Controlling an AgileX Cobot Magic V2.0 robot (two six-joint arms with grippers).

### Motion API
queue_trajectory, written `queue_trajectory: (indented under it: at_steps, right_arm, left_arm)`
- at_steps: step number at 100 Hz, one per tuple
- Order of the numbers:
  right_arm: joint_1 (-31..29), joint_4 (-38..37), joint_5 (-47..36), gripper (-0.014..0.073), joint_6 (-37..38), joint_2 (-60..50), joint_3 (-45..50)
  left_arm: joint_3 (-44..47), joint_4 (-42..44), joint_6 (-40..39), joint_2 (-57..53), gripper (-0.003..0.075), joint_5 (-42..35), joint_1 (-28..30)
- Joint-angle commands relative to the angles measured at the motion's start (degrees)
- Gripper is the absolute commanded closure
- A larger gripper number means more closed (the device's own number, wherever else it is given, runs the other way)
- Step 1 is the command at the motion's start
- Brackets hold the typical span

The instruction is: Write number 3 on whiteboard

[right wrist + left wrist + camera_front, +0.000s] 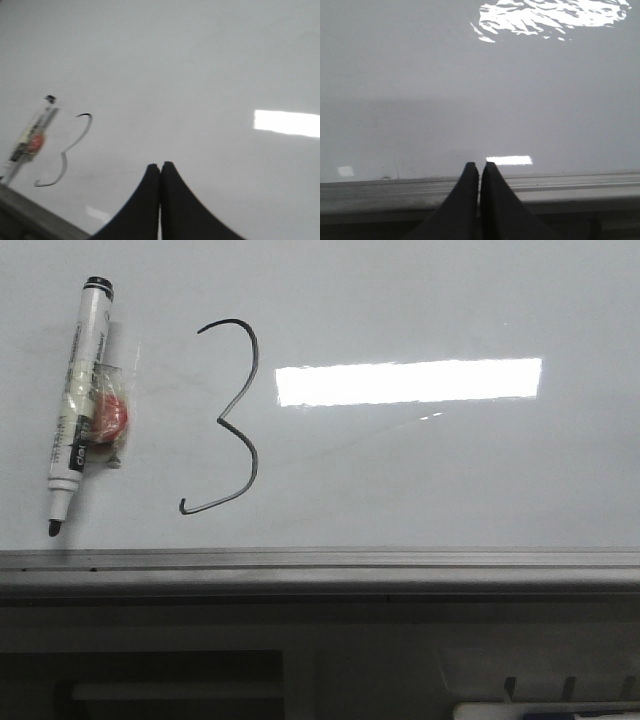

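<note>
3 [228, 418] done on board [420, 470]; pen [78, 400] lying uncapped, tip likely to dry or smear. Left claw [479, 167] and right claw [160, 167] both pressed together, empty.

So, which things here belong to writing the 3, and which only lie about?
For the job:
- thin black hand-drawn number 3
- glossy pale grey-white whiteboard
- white marker pen, black cap end, uncapped tip
- small red object, fixed to the pen with clear tape

Lying about:
- nothing on the board
</note>
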Motion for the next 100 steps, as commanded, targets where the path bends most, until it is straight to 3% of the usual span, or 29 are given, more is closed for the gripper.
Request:
queue_trajectory:
  at_steps: [1, 11, 27, 44, 71, 86, 100]
  right_arm:
    - [-7.55, -3.05, -3.64, 0.0656, 1.51, 0.54, -1.58]
    - [-15.40, -4.36, -3.64, 0.0656, 1.51, 0.54, -1.58]
    - [-23.26, -5.76, -2.17, 0.0656, 1.51, 0.54, -1.58]
    - [-30.74, -6.75, 6.82, 0.0656, 2.46, 0.54, -1.32]
    - [-34.28, -6.87, 6.59, 0.0656, 8.85, -3.49, 7.35]
    - [-34.28, -9.34, 18.79, 0.0656, 9.06, -3.32, 7.01]
    - [-34.28, -9.43, 18.67, 0.0656, 9.06, -3.32, 7.01]
  left_arm:
    - [0.58, -0.21, -0.46, -1.36, 0.0741, -3.00, -0.11]
    - [0.58, -0.21, -0.46, -1.36, 0.0741, -3.00, -0.11]
    - [0.58, -0.21, -0.46, -1.36, 0.0741, -3.00, -0.11]
    - [0.58, -0.21, -0.46, -1.36, 0.0741, -3.00, -0.11]
    - [0.58, -0.21, -0.46, -1.36, 0.0741, -3.00, -0.11]
    - [0.58, -0.31, -0.46, -1.36, 0.0741, -3.00, -0.11]
    - [0.58, -0.31, -0.46, -1.36, 0.0741, -3.00, -0.11]
